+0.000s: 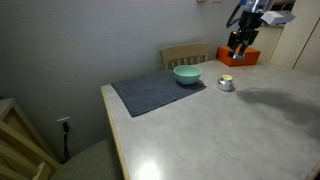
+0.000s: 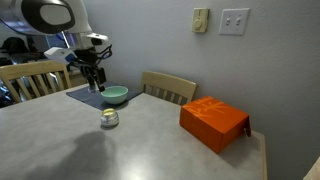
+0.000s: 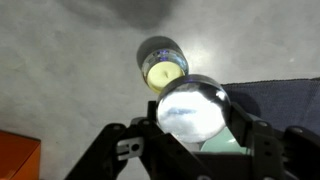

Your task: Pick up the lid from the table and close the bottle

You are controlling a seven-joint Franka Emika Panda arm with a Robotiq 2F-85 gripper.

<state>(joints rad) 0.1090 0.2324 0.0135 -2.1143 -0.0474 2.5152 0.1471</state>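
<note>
The gripper (image 3: 196, 122) hangs in the air, well above the desk (image 1: 200, 130). In the wrist view its jaws are clamped on the lid (image 3: 190, 105), a round silver cap that shines strongly and sits between the two dark fingers (image 3: 150, 122). In both exterior views the lid is just a small shiny spot, and there the black gripper (image 2: 95, 78) shows under the white arm.

The bottle (image 3: 162, 65) stands upright on the bare grey desk, with nothing touching it. Its top is pale yellow and has no cap on it. In the wrist view the bottle lies a little beyond the lid and is not directly under it. In an exterior view the bottle (image 2: 109, 118) stands near the teal bowl (image 2: 116, 95), but apart from it. It is also just beside the edge of the dark mat (image 1: 155, 93).

The bowl (image 1: 187, 74) rests on a corner of this mat. An orange box (image 2: 213, 122) lies on the desk, well apart from the bottle, and one corner of it shows at the lower edge of the wrist view. A wooden chair (image 2: 168, 87) stands behind the desk, against the wall. A switch plate and a thermostat are on this wall.
</note>
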